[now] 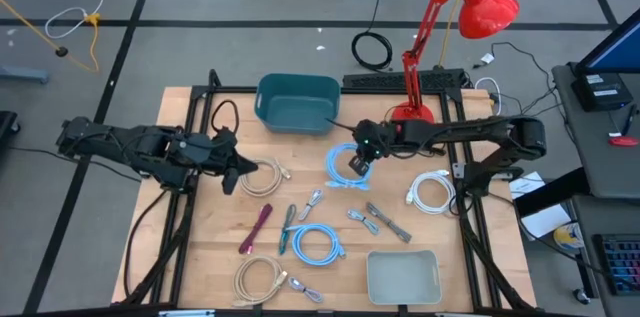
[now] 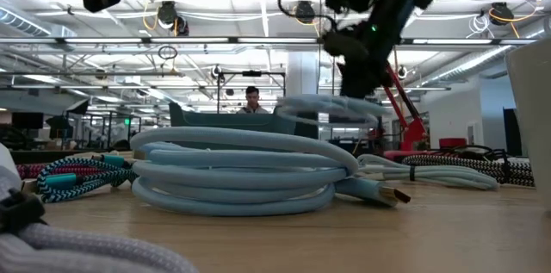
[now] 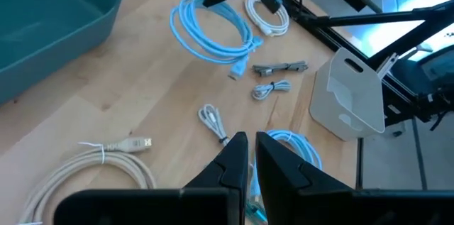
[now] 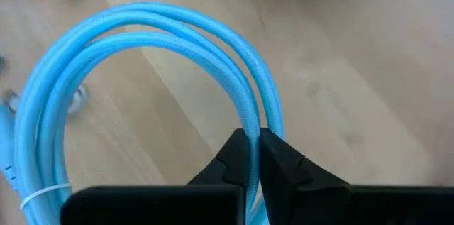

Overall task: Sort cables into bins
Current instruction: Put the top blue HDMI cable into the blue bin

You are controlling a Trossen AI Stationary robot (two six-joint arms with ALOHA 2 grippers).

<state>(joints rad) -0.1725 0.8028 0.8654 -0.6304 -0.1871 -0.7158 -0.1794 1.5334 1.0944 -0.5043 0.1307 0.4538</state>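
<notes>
Light blue cable coil (image 4: 142,62) near the teal bin (image 1: 297,103), pinched thinly in the right gripper (image 4: 253,155), liable to slip or sag loose on lifting; left gripper (image 3: 250,155) narrowly parted, empty, by the beige coil (image 1: 264,176).
</notes>
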